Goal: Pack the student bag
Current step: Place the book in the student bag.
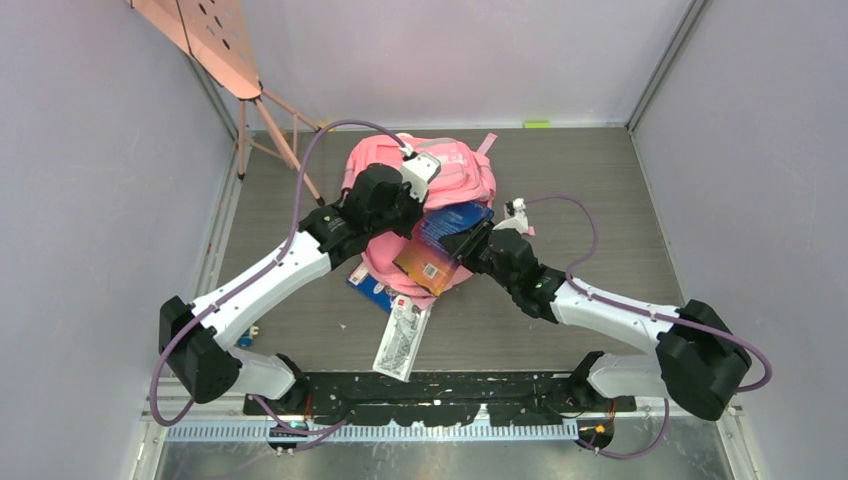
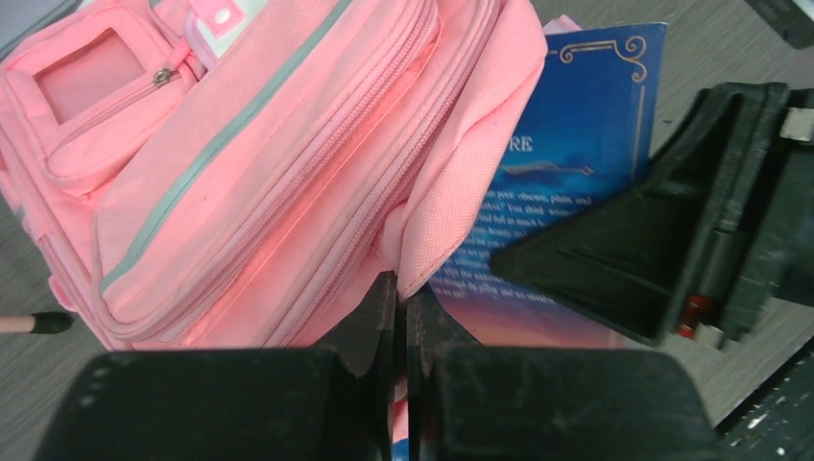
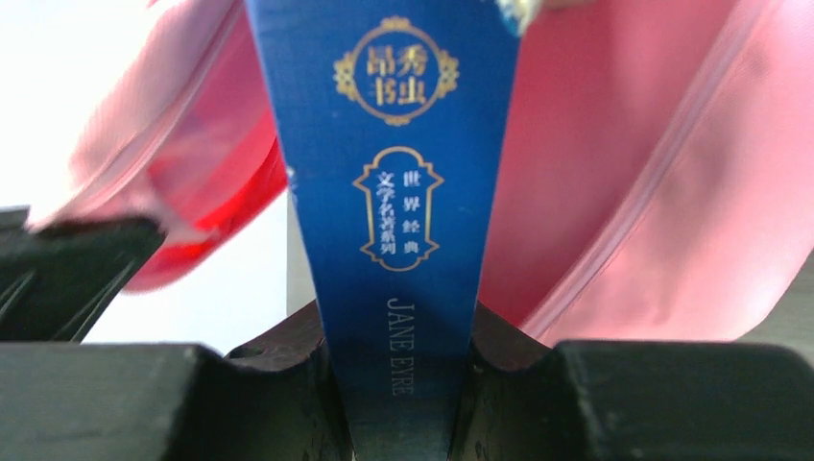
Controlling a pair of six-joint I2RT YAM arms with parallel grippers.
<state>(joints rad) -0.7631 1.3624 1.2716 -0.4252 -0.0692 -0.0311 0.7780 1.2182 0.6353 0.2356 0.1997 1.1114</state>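
The pink student bag point(image 1: 455, 168) lies at the table's middle back, its opening toward the arms. My left gripper point(image 2: 401, 305) is shut on the edge of the bag's pink opening flap point(image 2: 451, 206) and holds it up. My right gripper point(image 3: 398, 336) is shut on the spine of a blue book point(image 3: 394, 163) marked JANE EYRE. The book point(image 1: 452, 224) points into the bag's opening, between pink fabric walls point(image 3: 653, 173). The book's blue cover also shows in the left wrist view point(image 2: 586, 125), beside the right gripper's black fingers point(image 2: 614, 250).
The orange lower end of the blue book point(image 1: 428, 265) sticks out at the bag's mouth. A blue item point(image 1: 366, 283) and a white printed packet point(image 1: 402, 340) lie on the table in front of the bag. A pink stand point(image 1: 225, 50) with legs is at the back left.
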